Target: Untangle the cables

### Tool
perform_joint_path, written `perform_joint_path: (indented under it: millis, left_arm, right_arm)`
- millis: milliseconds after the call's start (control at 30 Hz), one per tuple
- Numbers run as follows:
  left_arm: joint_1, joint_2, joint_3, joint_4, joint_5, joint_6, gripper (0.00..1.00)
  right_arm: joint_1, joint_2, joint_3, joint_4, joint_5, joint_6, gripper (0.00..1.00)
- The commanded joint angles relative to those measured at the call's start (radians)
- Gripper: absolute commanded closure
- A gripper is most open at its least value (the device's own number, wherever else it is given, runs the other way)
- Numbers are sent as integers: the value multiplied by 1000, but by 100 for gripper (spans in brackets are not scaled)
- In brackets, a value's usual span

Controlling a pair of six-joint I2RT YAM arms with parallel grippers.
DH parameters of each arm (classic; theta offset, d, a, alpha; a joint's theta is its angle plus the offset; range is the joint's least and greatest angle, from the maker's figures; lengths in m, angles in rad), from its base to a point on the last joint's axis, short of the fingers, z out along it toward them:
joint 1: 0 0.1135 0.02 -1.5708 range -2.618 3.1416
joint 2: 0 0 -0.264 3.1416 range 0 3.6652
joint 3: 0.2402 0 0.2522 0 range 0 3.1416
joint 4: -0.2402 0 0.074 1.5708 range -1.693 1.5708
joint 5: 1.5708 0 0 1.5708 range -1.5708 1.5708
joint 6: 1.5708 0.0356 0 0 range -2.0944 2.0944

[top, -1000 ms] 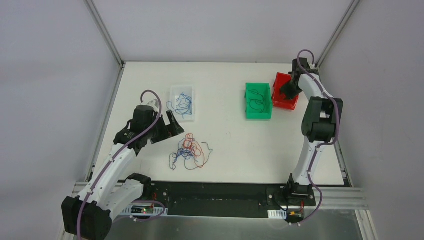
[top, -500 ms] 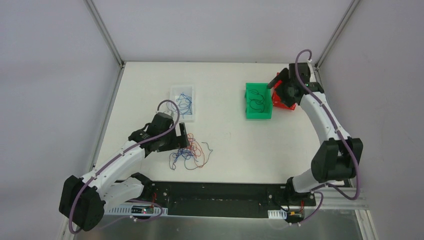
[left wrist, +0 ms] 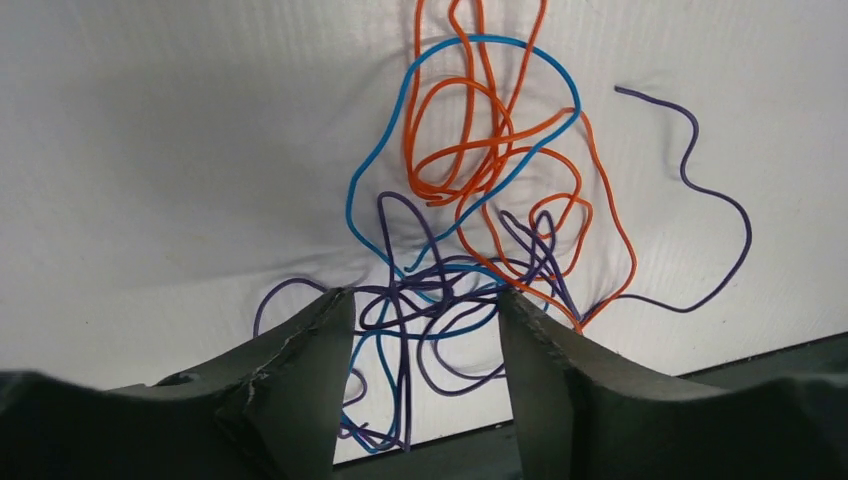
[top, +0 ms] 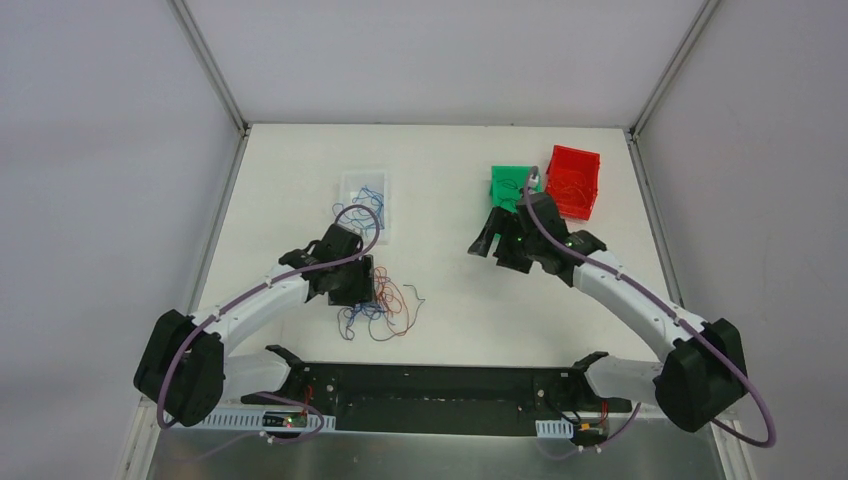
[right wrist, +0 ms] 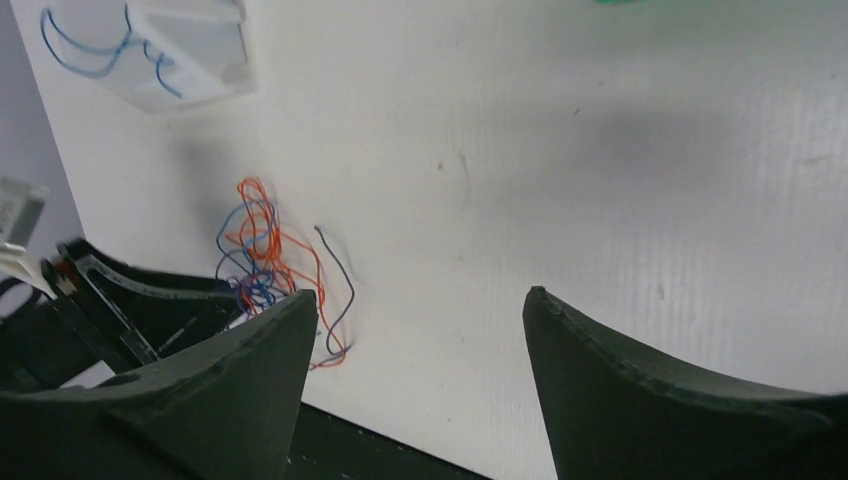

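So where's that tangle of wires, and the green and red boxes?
tangle of wires (top: 386, 306): top view, middle of the knot.
green box (top: 497, 186): top view, its left wall.
red box (top: 577, 152): top view, its far rim.

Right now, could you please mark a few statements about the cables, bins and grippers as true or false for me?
1. The left gripper straddles part of the tangle. True.
2. The right gripper is open and empty. True.
3. The clear bin holds blue wires. True.
4. The tangle lies in the clear bin. False: it lies on the table.
5. The clear bin stands at the far right. False: it stands on the left; the red bin and green bin stand on the right.
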Motion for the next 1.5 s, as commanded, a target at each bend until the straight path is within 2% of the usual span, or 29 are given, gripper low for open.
perform_joint_path:
  millis: [0,67,100,300,500,667,733,800,933,1067,1100,1300,1467]
  left_arm:
    - [-18,-4,34,40,97,20,54]
    - [-20,-5,33,55,117,12,70]
    - [-20,-4,35,58,122,8,71]
    - [-20,-9,35,64,142,-2,71]
    - [-20,-31,34,66,137,1,71]
    - [-20,-44,39,66,136,6,71]
    - [-20,-53,39,66,131,9,71]
    - [-20,-72,38,66,123,10,72]
    - [-20,-128,25,66,95,15,73]
    - [-20,-179,12,66,70,14,73]
    - [-20,-191,8,66,65,14,74]
    - [-20,-235,-6,66,35,10,75]
    - [-20,-240,-11,66,35,3,75]
  right_arm:
    - [123,33,-21,86,-17,28,23]
    - [177,64,-27,121,-17,50,25]
    - [197,82,-27,138,-16,65,26]
    - [331,227,25,200,7,123,29]
    - [443,381,93,177,82,221,36]
    - [508,434,113,192,136,269,38]
    - [515,445,111,197,138,287,43]
    - [516,447,101,204,138,295,50]
    - [516,424,77,200,176,306,71]
    - [514,382,55,168,251,328,97]
    - [513,371,53,151,276,332,100]
    - [485,267,30,47,396,330,100]
    - [401,135,-11,-47,458,291,100]
